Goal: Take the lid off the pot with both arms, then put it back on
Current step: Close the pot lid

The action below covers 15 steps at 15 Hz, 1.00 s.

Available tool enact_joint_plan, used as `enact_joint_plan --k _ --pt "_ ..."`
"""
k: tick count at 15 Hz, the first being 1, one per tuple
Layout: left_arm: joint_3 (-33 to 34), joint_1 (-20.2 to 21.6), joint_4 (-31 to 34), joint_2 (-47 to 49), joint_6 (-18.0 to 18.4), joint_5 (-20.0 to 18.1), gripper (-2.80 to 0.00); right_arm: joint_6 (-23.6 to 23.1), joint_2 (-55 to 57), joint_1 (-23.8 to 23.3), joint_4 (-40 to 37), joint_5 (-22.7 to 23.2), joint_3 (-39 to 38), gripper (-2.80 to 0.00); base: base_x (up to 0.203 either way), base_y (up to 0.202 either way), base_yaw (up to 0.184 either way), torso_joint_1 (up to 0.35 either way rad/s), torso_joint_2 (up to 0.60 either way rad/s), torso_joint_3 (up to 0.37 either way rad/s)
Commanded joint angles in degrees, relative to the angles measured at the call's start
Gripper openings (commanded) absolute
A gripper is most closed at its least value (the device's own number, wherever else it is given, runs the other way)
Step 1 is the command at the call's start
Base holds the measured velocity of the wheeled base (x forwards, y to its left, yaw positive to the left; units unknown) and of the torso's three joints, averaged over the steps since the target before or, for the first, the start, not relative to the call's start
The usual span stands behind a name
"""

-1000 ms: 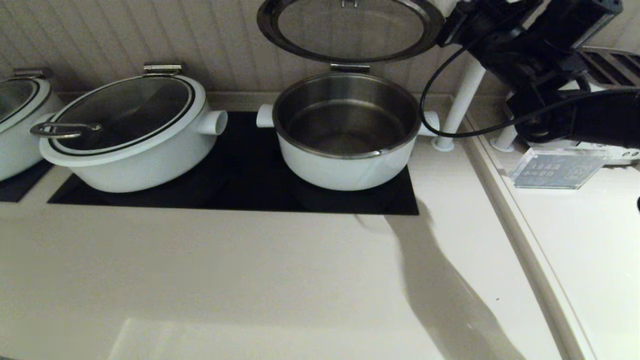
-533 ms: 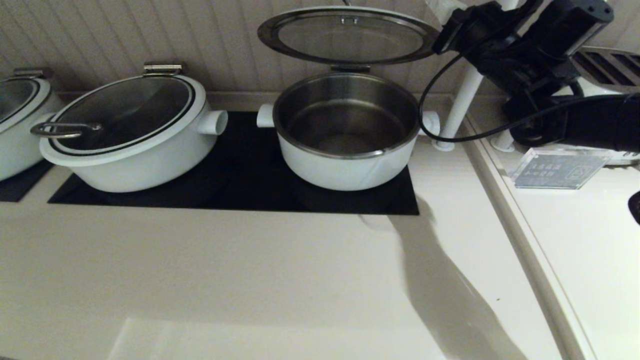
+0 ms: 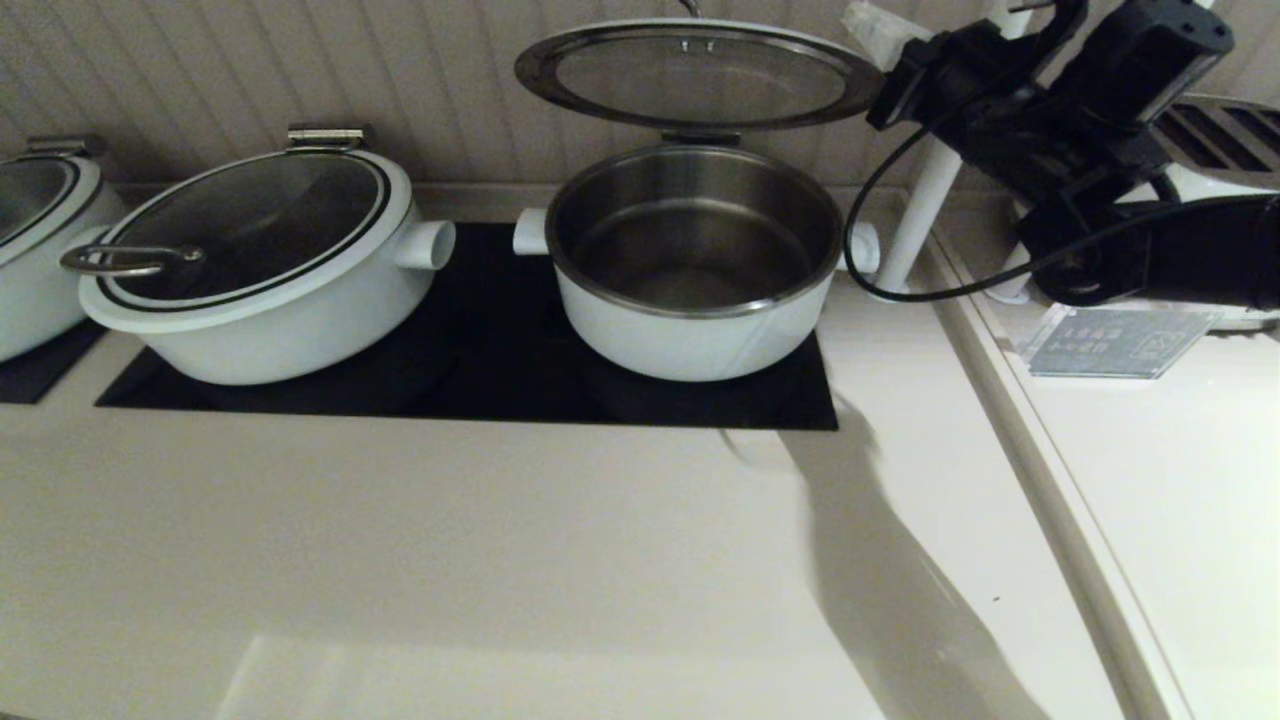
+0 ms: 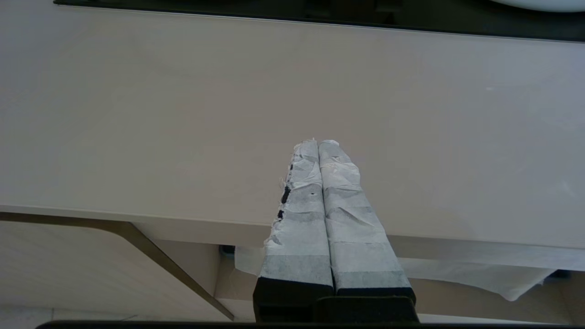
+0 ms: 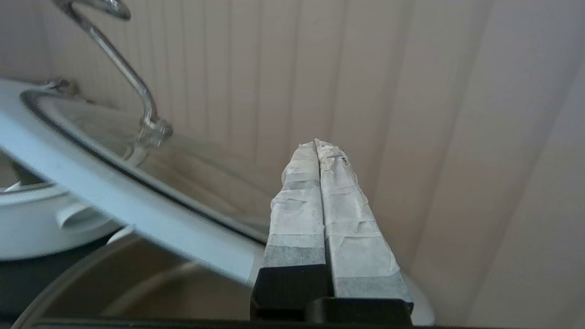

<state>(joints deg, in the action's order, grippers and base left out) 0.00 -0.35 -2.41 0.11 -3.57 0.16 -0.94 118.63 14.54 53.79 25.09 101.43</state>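
The steel loop handle (image 3: 688,8) of the round clear glass lid with broad white rim (image 3: 698,72) is cut off by the head view's top edge. A third white pot (image 3: 40,245) at far left is cut by the side edge. The print on the clear acrylic sign (image 3: 1120,342) is too small to read. The left claw lies outside the head view.

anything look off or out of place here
The lid hangs half open above the empty pot, held only at its rear hinge. The right gripper is shut beside its rim, gripping nothing. The left gripper idles shut over the counter.
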Motion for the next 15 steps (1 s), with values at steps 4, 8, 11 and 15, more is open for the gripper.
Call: enact_joint_plan --k 4,8,11,15 --pt "0.0 0.0 0.0 0.0 0.0 0.0 -2.80 -0.3 -1.8 0.1 3.0 2.5 -6.5 -2.80 0.000 0.000 0.000 0.000 0.00 0.000" --pt "0.0 0.0 0.0 0.0 0.0 0.0 -2.80 -1.7 -3.7 0.1 6.8 5.3 -14.2 -2.80 0.000 0.000 0.000 0.000 0.00 0.000" --pt "0.0 0.0 0.0 0.0 0.0 0.0 -2.80 -1.8 -3.8 0.1 10.3 5.5 -18.6 -2.80 0.000 0.000 0.000 0.000 0.00 0.000" --pt "0.0 0.0 0.0 0.0 0.0 0.0 -2.80 -1.8 -3.8 0.2 15.1 5.6 -24.9 -2.80 0.000 0.000 0.000 0.000 0.00 0.000"
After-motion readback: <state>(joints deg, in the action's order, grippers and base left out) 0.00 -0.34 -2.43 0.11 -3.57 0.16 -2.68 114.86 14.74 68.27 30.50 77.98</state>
